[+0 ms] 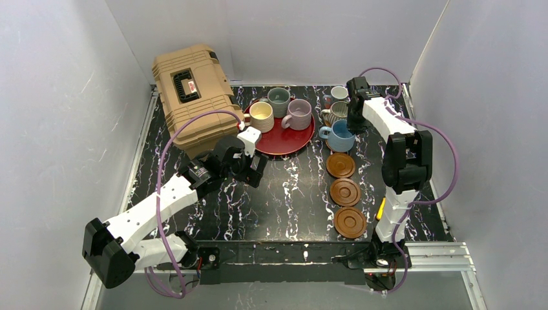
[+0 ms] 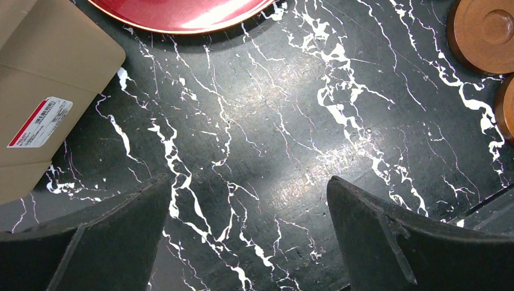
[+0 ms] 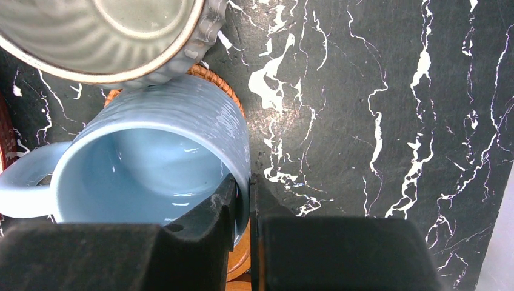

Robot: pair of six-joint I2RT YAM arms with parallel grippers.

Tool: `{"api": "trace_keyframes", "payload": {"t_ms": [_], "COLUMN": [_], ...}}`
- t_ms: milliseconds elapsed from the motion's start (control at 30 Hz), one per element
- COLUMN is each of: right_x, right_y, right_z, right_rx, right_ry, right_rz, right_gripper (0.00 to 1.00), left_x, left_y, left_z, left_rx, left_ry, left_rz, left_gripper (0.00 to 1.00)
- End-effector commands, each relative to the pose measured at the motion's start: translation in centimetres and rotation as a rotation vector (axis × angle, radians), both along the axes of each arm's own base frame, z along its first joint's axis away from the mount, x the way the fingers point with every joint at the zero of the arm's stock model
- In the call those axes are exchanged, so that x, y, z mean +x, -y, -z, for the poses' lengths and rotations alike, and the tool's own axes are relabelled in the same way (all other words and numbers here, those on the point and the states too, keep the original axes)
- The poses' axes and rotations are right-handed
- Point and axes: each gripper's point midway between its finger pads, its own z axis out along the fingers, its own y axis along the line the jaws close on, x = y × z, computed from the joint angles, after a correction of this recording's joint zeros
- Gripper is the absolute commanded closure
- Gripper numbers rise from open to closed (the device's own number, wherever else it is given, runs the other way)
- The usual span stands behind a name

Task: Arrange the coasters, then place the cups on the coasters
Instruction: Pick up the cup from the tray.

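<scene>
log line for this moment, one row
right claw: shut on blue mug rim | left claw: open, empty, over table | brown coasters: no cups yet

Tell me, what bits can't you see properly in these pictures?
1. Right wrist view: the blue mug covers most of the orange woven coaster.
2. Right wrist view: the top edge cuts off the ribbed grey mug.
3. Left wrist view: the writing on the toolbox label is too small to read.
4. Left wrist view: the top edge cuts off the red tray.
</scene>
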Motion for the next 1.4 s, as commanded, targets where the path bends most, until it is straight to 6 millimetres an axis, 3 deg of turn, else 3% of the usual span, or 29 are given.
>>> {"api": "trace_keyframes", "payload": {"t_ms": [0, 267, 867, 1067, 1367], "right_x": [1.4, 2.0, 2.3, 2.3, 2.0], "right_y": [-0.1, 0.0, -0.2, -0.1, 0.2], "right_z": [-2.7, -3.0, -1.5, -2.0, -4.0], "right_rx": [0.000, -0.028, -0.044, -0.050, -0.055], "right_ry": [0.094, 0.108, 0.059, 0.072, 0.107], "right_rz": [-0.021, -0.084, -0.165, -0.159, -0.147], "right_gripper": [0.91, 0.99, 0.98, 0.73, 0.43], "left_x": [0.2, 0.2, 0.2, 0.2, 0.2], "left_y": [0.0, 0.0, 0.1, 0.1, 0.1], "left_z": [-1.8, -1.7, -1.6, -1.7, -1.9], "left_rx": [-0.020, -0.018, -0.018, -0.019, -0.029], "left_ry": [0.030, 0.029, 0.024, 0.024, 0.033], "left_rz": [-0.005, -0.003, 0.000, 0.000, 0.000], "left_gripper": [0.01, 0.01, 0.01, 0.01, 0.01]}}
